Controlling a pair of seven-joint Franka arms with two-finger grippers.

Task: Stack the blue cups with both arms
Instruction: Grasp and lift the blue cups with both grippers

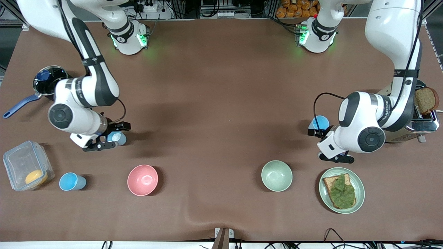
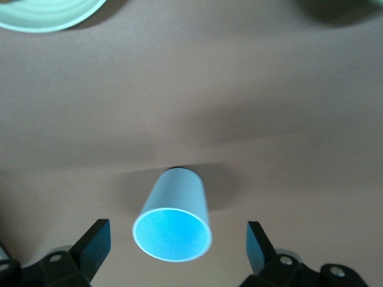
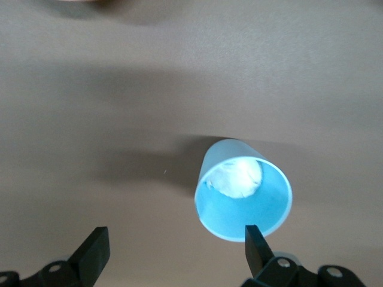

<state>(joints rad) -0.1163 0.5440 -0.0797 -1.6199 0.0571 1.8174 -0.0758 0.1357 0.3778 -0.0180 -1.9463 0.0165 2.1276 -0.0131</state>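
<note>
L gripper (image 2: 173,245): jaws wide, nothing held, one finger each side of a sky-blue cup (image 2: 173,224) w/ clear gap both sides. Cup upright on the cloth, mouth up, at the left arm's end of the table, just beside the toaster (image 1: 420,122).

R gripper (image 3: 173,251): jaws wide too, empty. Pale cup (image 3: 242,191) w/ whitish inside stands upright on the cloth, off-centre between the fingers; its rim is right by one finger (image 3: 256,245), lots of gap to the other one.

In the front view the L gripper (image 1: 316,133) is well above the sky-blue cup (image 1: 320,122), the R gripper (image 1: 112,136) well above the pale cup (image 1: 117,138).

A third cup (image 1: 71,181), sky-blue, stands nearer the front camera than the pale cup, between a clear box (image 1: 26,169) and a pink bowl (image 1: 142,180).

Green bowl (image 1: 277,175) and a plate (image 1: 360,188) w/ toast + lettuce lie nearer the camera than the L gripper. Pan (image 1: 46,84) w/ blue handle sits toward the right arm's end, farther from the camera than the R gripper.

Wide open brown cloth (image 1: 221,103) between the two arms, mid-table. Front edge of the cloth has a small ripple at centre.
</note>
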